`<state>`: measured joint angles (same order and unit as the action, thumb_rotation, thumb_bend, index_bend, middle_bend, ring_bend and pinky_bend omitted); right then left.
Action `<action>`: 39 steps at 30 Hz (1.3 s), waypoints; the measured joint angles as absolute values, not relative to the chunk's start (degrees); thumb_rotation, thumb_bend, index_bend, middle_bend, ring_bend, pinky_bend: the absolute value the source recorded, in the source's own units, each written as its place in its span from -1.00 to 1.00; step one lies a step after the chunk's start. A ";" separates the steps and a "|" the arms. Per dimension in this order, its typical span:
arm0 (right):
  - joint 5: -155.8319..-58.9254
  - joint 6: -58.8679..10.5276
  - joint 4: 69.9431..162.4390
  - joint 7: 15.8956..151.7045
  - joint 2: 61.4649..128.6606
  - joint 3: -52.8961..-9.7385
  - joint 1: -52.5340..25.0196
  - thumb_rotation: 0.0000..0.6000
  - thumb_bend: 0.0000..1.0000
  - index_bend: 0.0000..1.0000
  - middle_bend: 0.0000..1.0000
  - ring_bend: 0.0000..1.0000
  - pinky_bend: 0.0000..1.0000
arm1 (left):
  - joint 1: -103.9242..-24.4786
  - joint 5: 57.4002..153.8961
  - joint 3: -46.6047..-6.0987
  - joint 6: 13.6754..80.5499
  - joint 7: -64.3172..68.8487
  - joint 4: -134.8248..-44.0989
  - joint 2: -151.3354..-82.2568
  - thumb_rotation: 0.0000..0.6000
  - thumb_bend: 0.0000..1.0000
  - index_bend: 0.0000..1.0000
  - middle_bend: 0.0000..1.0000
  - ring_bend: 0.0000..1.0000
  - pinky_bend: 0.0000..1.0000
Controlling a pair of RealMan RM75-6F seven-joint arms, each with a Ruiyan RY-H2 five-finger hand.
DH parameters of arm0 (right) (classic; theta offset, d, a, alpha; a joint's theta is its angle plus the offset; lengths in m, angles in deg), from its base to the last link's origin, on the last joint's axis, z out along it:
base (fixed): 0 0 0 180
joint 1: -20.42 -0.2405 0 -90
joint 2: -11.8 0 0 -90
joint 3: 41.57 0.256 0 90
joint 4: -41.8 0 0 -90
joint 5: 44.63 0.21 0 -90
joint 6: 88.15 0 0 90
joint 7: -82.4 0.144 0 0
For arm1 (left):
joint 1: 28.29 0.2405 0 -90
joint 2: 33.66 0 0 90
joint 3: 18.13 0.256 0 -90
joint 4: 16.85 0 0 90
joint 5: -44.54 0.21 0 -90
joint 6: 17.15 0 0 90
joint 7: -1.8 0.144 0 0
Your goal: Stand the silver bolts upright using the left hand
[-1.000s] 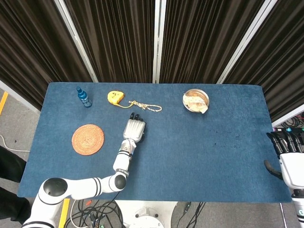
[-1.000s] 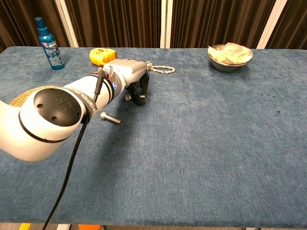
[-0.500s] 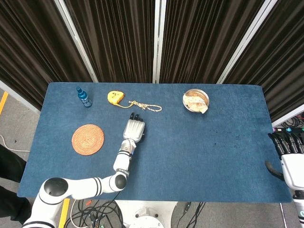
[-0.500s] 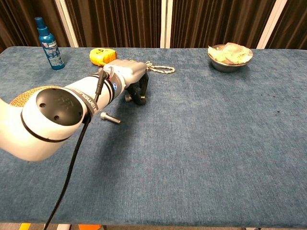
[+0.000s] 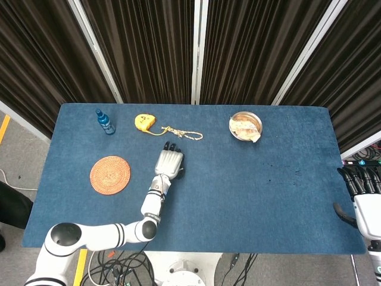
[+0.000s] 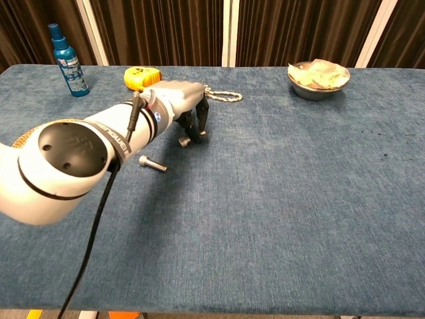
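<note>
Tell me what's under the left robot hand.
Under the left robot hand, a silver bolt sits on the table by its fingertips. The head view hides it, and whether it's upright is unclear.

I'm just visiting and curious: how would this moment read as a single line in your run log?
left hand: fingers around bolt, grip unclear | second bolt: lying flat on table | right hand: idle at table edge

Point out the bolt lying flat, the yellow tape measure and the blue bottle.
lying bolt [image 6: 153, 163]: chest view, middle of its shank.
yellow tape measure [image 6: 139, 78]: chest view, its yellow case.
blue bottle [image 6: 68, 62]: chest view, on its body.
</note>
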<state>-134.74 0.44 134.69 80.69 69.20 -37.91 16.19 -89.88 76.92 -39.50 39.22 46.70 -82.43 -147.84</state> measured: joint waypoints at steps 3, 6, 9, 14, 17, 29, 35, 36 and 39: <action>-134.87 0.54 134.77 80.59 69.26 -37.90 16.19 1.00 -0.62 -0.81 -0.72 -1.00 -0.99 | -89.09 77.80 -40.15 38.90 43.71 -83.45 -147.02 0.80 -0.27 0.12 -0.47 -0.85 -1.00; -134.97 0.68 134.91 80.44 69.24 -37.91 16.27 1.00 -0.62 -0.81 -0.72 -1.00 -0.99 | -88.21 78.80 -40.88 38.18 39.94 -84.12 -146.28 0.79 -0.26 0.12 -0.46 -0.85 -1.00; -135.00 0.81 135.13 80.20 69.18 -37.93 16.38 1.00 -0.62 -0.81 -0.72 -1.00 -0.99 | -87.58 79.95 -41.20 37.44 37.00 -84.09 -145.89 0.79 -0.26 0.12 -0.46 -0.85 -1.00; -134.98 0.56 135.47 79.78 69.14 -37.92 16.30 1.00 -0.62 -0.81 -0.72 -1.00 -0.99 | -86.73 82.69 -41.39 36.50 32.10 -82.85 -145.84 0.79 -0.26 0.11 -0.46 -0.85 -1.00; -134.97 0.45 135.65 79.57 69.10 -37.89 16.23 1.00 -0.62 -0.81 -0.72 -1.00 -0.99 | -86.29 84.84 -41.29 36.25 29.56 -81.98 -145.90 0.80 -0.26 0.11 -0.46 -0.85 -1.00; -134.96 0.13 136.04 79.08 69.08 -37.83 16.07 1.00 -0.62 -0.81 -0.72 -1.00 -0.99 | -83.89 90.62 -39.09 36.32 23.71 -80.66 -145.51 0.83 -0.26 0.10 -0.46 -0.85 -1.00; -135.12 -0.11 136.17 78.89 69.18 -37.84 15.87 1.00 -0.62 -0.81 -0.72 -1.00 -0.99 | -82.41 93.14 -37.63 37.31 22.27 -80.13 -145.62 0.84 -0.26 0.08 -0.46 -0.85 -1.00; -135.13 -0.11 136.22 78.87 69.16 -37.86 15.89 1.00 -0.62 -0.81 -0.72 -1.00 -0.99 | -82.33 93.20 -37.61 37.34 22.29 -80.13 -145.65 0.83 -0.26 0.08 -0.46 -0.85 -1.00; -135.14 0.09 136.33 78.77 69.11 -37.87 16.01 1.00 -0.62 -0.81 -0.72 -1.00 -0.99 | -82.05 93.65 -37.50 37.53 22.21 -80.13 -145.70 0.84 -0.25 0.05 -0.46 -0.85 -1.00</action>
